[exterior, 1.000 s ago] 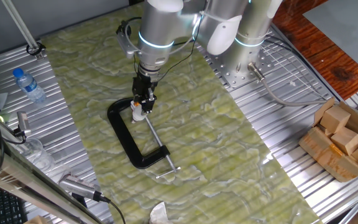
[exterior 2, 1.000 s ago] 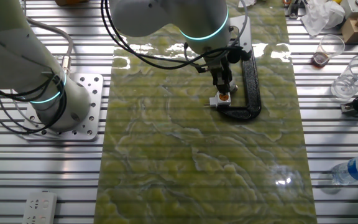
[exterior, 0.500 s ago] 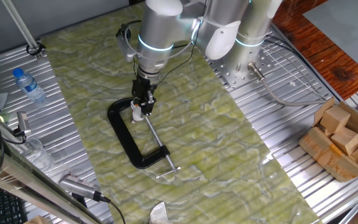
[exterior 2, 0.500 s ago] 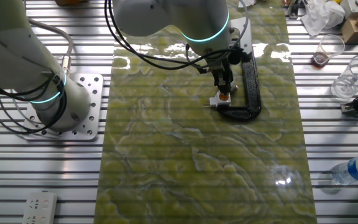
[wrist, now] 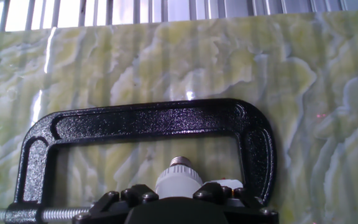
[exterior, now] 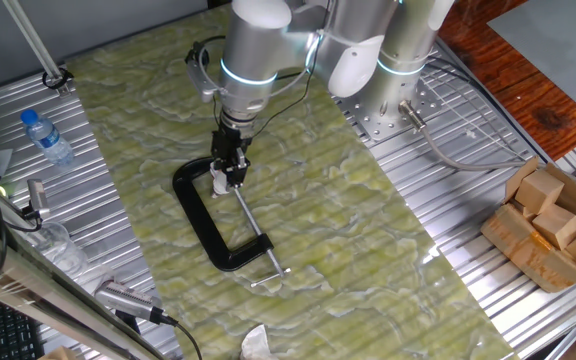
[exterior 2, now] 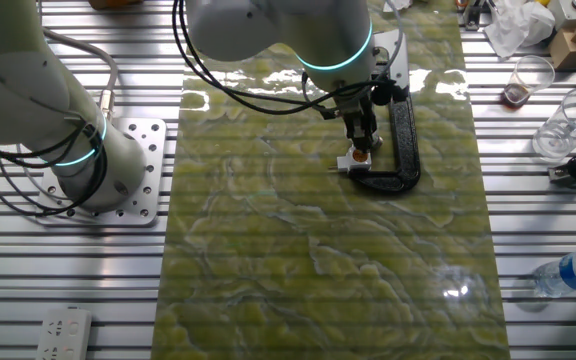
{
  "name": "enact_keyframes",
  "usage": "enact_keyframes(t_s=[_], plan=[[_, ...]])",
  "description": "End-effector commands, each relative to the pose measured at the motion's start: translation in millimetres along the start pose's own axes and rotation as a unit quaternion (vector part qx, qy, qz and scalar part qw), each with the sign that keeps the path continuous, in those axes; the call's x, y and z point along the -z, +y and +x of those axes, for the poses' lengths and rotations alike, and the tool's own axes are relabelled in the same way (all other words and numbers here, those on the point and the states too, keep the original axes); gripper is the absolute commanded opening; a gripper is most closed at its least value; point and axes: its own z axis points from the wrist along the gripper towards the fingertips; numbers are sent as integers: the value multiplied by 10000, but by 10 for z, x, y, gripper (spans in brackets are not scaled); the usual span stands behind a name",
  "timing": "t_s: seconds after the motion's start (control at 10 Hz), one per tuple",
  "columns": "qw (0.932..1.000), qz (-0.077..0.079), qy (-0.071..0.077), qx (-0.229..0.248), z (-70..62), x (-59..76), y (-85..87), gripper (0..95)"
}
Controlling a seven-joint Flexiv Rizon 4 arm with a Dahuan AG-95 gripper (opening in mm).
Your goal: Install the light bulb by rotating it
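Note:
The light bulb (wrist: 178, 177) is small and white, and its threaded metal base points away from the hand. It sits between my fingers inside the opening of the black C-clamp (wrist: 148, 118). My gripper (wrist: 179, 196) is shut on the bulb's white body. In one fixed view the gripper (exterior: 228, 176) points down at the bulb (exterior: 224, 185) by the clamp's upper jaw, where the long steel screw (exterior: 254, 230) begins. The other fixed view shows a white socket with an orange mark, under the gripper (exterior 2: 359, 152) and beside the clamp (exterior 2: 404, 130). A socket is visible.
The clamp (exterior: 203, 225) lies flat on a green marbled mat (exterior: 368, 230). A water bottle (exterior: 46, 137) lies to the left on the metal table. A cardboard box of wood blocks (exterior: 553, 225) stands at the right. A plastic cup (exterior 2: 530, 78) and the arm's base plate (exterior 2: 133, 170) sit off the mat.
The wrist has barely moved above the clamp. The bulb stays held at the same spot and the clamp has not moved.

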Motion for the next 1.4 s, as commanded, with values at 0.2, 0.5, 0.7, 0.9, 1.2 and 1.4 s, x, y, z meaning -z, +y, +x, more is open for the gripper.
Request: enact_keyframes(t_s=[0.2, 0.5, 0.7, 0.9, 1.2, 1.4], plan=[[10000, 36, 7, 5, 17, 14, -7, 380], [10000, 41, 2, 26, 21, 6, -10, 380], [10000, 65, 1, 40, 20, 6, -9, 190], [9999, 85, 25, 47, 17, 9, -7, 0], [9998, 116, 104, 123, -7, 24, 2, 0], [9994, 143, 159, 256, -36, 41, -13, 0]])
